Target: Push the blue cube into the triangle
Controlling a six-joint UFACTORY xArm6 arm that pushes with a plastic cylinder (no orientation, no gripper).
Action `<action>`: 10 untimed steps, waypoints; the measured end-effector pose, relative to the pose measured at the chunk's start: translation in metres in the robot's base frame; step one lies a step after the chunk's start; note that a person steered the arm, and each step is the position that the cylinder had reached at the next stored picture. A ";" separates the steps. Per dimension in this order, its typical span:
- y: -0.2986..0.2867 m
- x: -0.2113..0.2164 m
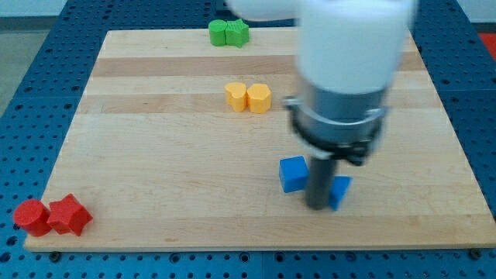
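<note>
A blue cube (293, 173) lies on the wooden board (170, 155) right of centre, toward the view's bottom. A second blue block (340, 191), the triangle, lies just to its right and a little lower, partly hidden by the rod. My tip (317, 205) stands between the two, close to the right side of the cube and against the left side of the triangle. The arm's white and grey body (345, 70) hangs above them.
Two yellow blocks (248, 98) sit together at the board's upper middle. Two green blocks (229, 33) sit at the top edge. Two red blocks (51, 216) lie at the bottom left corner. Blue perforated table surrounds the board.
</note>
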State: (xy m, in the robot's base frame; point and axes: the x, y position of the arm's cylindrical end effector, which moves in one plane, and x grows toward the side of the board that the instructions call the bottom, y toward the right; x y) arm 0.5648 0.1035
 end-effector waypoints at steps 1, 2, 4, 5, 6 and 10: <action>0.068 -0.007; 0.074 0.011; -0.019 0.054; -0.102 0.048; -0.160 0.038; 0.057 -0.030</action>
State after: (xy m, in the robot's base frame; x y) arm 0.5351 0.1609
